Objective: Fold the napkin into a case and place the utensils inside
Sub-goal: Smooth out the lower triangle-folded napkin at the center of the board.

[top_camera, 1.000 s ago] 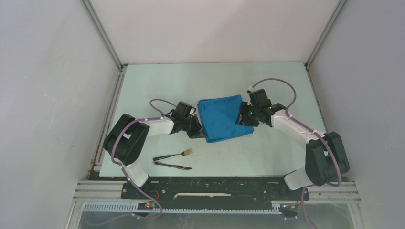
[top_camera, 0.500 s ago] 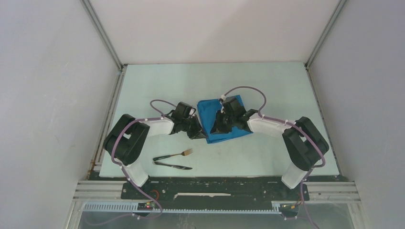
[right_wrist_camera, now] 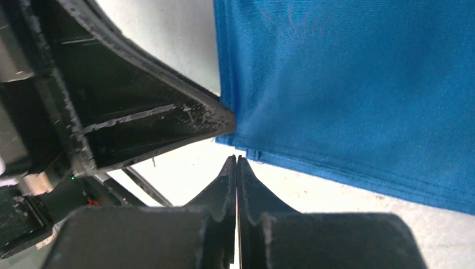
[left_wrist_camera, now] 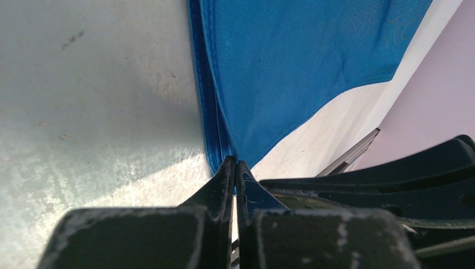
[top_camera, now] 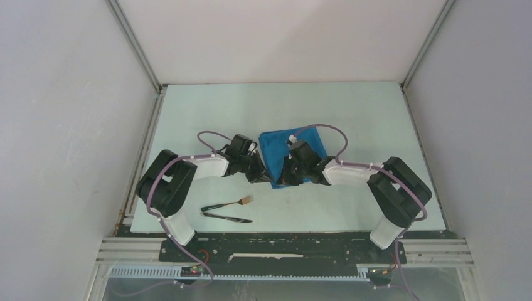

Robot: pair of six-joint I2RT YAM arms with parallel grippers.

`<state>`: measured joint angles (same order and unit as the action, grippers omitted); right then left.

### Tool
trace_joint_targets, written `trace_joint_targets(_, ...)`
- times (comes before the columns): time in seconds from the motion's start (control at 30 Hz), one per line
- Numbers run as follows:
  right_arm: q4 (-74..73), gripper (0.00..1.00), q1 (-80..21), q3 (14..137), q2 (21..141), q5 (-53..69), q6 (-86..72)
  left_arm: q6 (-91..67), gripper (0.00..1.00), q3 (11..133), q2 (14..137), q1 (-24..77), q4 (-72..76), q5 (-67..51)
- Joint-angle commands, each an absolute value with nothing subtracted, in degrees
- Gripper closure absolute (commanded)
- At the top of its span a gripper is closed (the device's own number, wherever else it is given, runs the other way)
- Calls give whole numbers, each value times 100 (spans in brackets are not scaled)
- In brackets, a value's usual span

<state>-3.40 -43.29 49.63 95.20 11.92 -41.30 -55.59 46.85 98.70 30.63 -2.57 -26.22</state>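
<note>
The blue napkin [top_camera: 276,150] lies folded in the middle of the table. My left gripper [top_camera: 262,177] is shut on the napkin's near left corner, and in the left wrist view the cloth [left_wrist_camera: 291,56] runs straight into the left gripper's tips [left_wrist_camera: 235,162]. My right gripper [top_camera: 280,182] has reached across the napkin to that same corner. In the right wrist view the right gripper [right_wrist_camera: 236,158] is shut, with its tips just short of the napkin's hem [right_wrist_camera: 358,84] and no cloth seen between them. The fork [top_camera: 235,202] and the knife [top_camera: 227,217] lie side by side near the front left.
The pale table [top_camera: 351,113] is walled on three sides by white panels. A dark rail [top_camera: 282,241] runs along the near edge by the arm bases. The two grippers sit almost touching at the napkin's corner.
The right arm swung left across the napkin, from its right edge to its near left corner, and its jaws closed. The left arm and the utensils stayed put.
</note>
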Motion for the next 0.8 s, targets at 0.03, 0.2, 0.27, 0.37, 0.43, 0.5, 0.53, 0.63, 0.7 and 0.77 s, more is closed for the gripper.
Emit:
trace_joint_targets(0.03, -53, 100, -4391, 4926, 9775, 964, -4233, -5632, 99, 4729, 9855, 3111, -147, -2775)
trace_joint_targets(0.2, -53, 100, -4434, 4839, 9715, 870, -4262, -5638, 99, 4750, 9814, 3111, -149, -2781)
trace_joint_targets(0.27, -53, 100, -4463, 4826, 9758, 809, -4277, -5643, 99, 4763, 9811, 3111, -151, -2793)
trace_joint_targets(0.37, -53, 100, -4505, 4833, 9857, 665, -4337, -5672, 100, 4749, 9747, 3133, -155, -2799)
trace_joint_targets(0.43, -71, 100, -4552, 4833, 9883, 473, -4409, -5705, 100, 4723, 9707, 3185, -154, -2816)
trace_joint_targets(0.5, -95, 100, -4615, 4829, 9868, 286, -4451, -5728, 100, 4684, 9708, 3262, -156, -2770)
trace_joint_targets(0.53, -92, 100, -4640, 4829, 9854, 234, -4473, -5735, 100, 4658, 9730, 3300, -150, -2745)
trace_joint_targets(0.63, -53, 100, -4650, 4796, 9811, 212, -4532, -5809, 100, 4558, 9832, 3364, -34, -2763)
trace_joint_targets(0.7, -53, 100, -4651, 4799, 9790, 212, -4543, -5859, 100, 4479, 9861, 3363, -26, -2763)
trace_joint_targets(0.77, -53, 100, -4650, 4782, 9756, 194, -4557, -5843, 100, 4436, 9844, 3366, -26, -2714)
